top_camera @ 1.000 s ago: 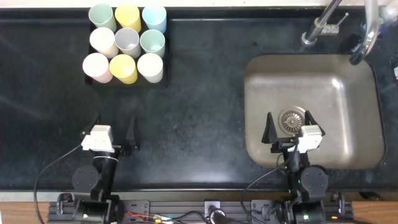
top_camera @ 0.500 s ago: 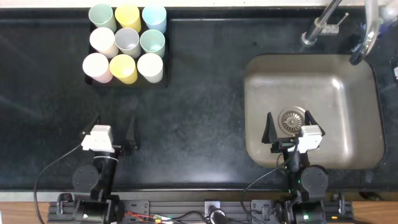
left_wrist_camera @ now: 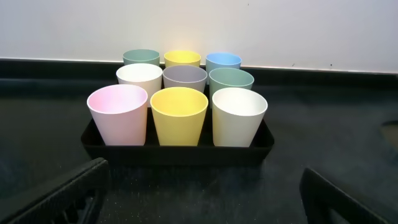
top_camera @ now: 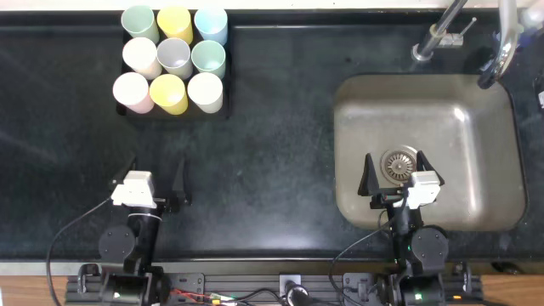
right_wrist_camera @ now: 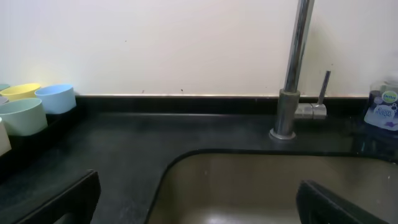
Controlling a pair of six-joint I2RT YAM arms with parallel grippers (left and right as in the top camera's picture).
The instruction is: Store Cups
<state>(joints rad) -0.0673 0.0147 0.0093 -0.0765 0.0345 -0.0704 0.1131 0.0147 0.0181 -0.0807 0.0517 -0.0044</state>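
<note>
Several pastel cups stand upright in a three-by-three block in a black tray at the back left of the dark counter. The front row holds a pink cup, a yellow cup and a cream cup. My left gripper rests open near the front edge, well short of the tray, with nothing between its fingers. My right gripper stands open and empty over the sink's near side.
A steel sink takes up the right side, with a drain near my right gripper. A tap rises behind it, and a bottle stands at the far right. Bare counter lies between tray and sink.
</note>
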